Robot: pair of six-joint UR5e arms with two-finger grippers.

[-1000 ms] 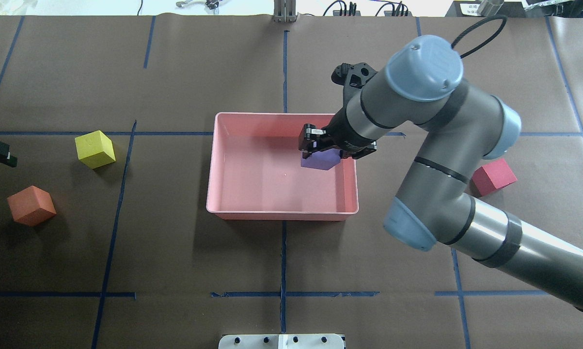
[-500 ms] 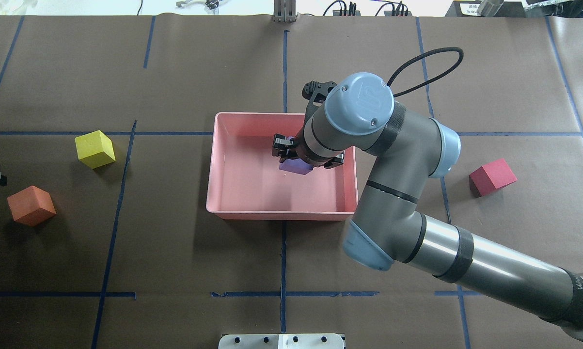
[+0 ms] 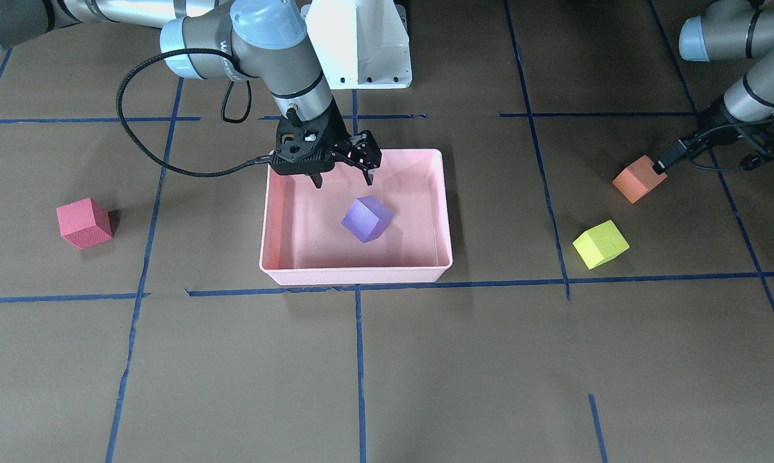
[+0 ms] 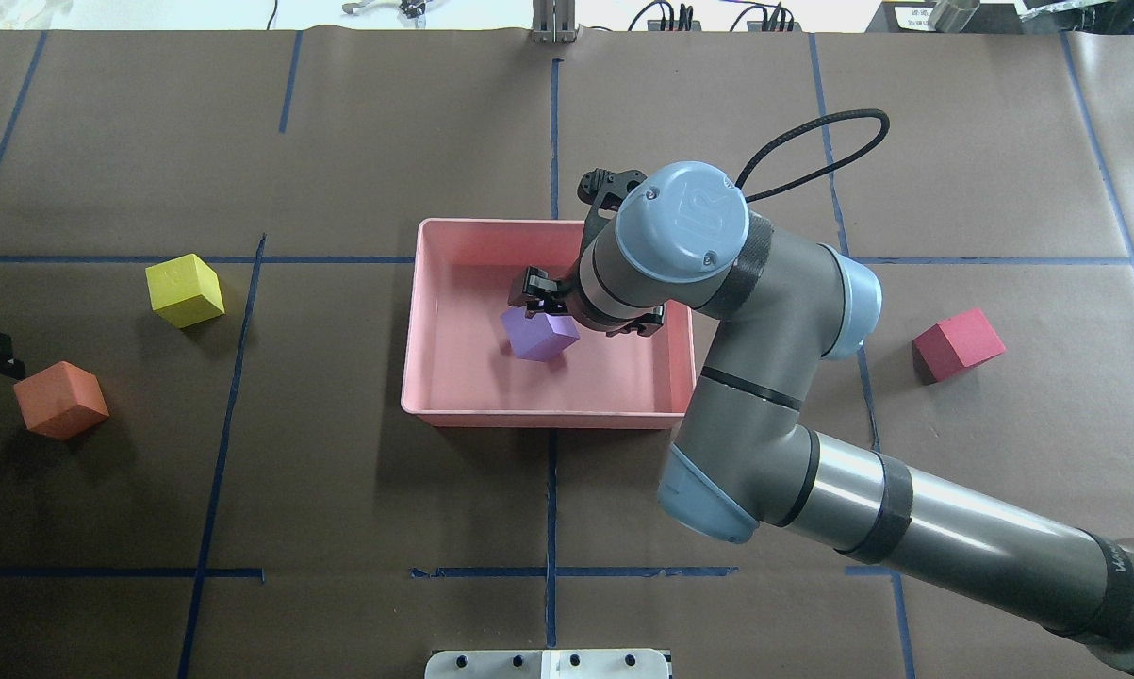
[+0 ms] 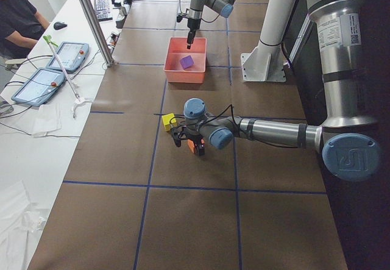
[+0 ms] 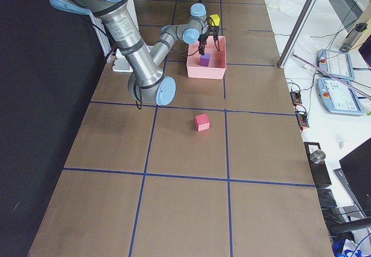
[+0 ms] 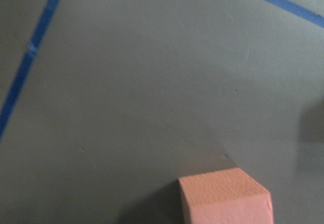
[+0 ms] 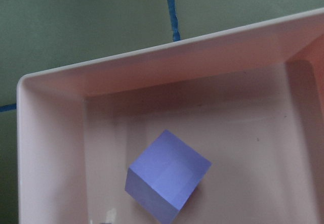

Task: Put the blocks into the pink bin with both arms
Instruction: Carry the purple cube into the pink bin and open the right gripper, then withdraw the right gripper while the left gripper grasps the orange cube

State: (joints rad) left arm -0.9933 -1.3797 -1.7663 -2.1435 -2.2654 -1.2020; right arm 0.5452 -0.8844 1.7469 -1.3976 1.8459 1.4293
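The purple block (image 3: 367, 218) lies tilted on the floor of the pink bin (image 3: 354, 273), free of any gripper; it also shows in the right wrist view (image 8: 167, 181). My right gripper (image 3: 343, 177) hangs open just above it, over the bin's robot-side half. The orange block (image 3: 637, 180) sits on the table with my left gripper (image 3: 673, 157) open at its top corner; it fills the bottom of the left wrist view (image 7: 225, 196). The yellow-green block (image 3: 600, 244) lies near the orange one. The red block (image 3: 84, 223) lies alone on the right arm's side.
The white pedestal base (image 3: 358, 45) stands behind the bin. Blue tape lines cross the brown table. A side table with tablets (image 5: 46, 75) and a seated person (image 5: 18, 20) runs along the far edge.
My right arm swung left over the bin and let go of the purple block, which now lies on the bin floor. My left gripper moved closer to the orange block.
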